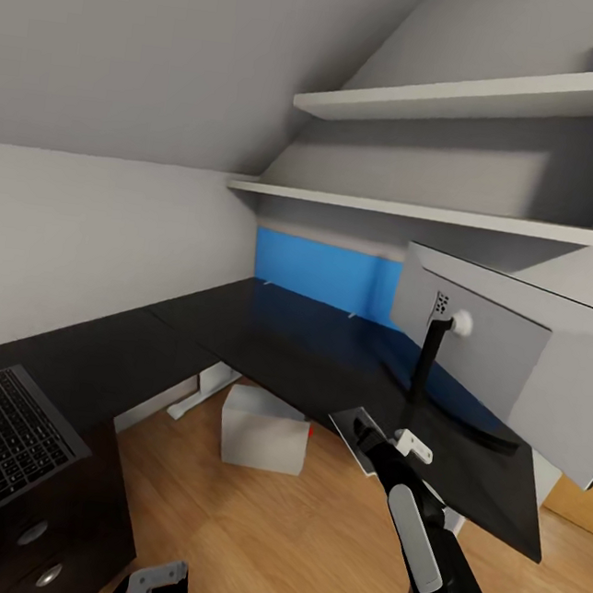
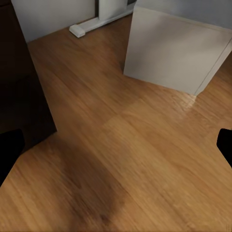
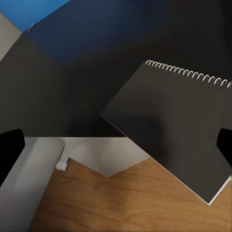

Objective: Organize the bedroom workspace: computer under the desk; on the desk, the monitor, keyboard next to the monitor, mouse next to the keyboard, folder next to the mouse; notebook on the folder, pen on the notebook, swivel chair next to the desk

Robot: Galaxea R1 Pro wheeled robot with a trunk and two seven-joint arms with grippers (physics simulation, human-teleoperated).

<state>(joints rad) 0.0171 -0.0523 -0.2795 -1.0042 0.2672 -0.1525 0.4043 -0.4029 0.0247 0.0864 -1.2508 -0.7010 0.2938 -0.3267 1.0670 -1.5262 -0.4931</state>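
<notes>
Two arms show in the head view. The right gripper (image 1: 381, 437) hangs over the front edge of the desk (image 1: 263, 339), fingers spread wide and released above the notebook (image 3: 169, 130), which overhangs that edge. The left gripper (image 1: 154, 585) sits low by the floor, jaws parted, holding nothing. The monitor (image 1: 511, 360) stands on the desk showing what seems its grey back. The computer (image 1: 263, 430) sits beneath the desk. The keyboard (image 1: 6, 432) lies on the desk's left wing.
</notes>
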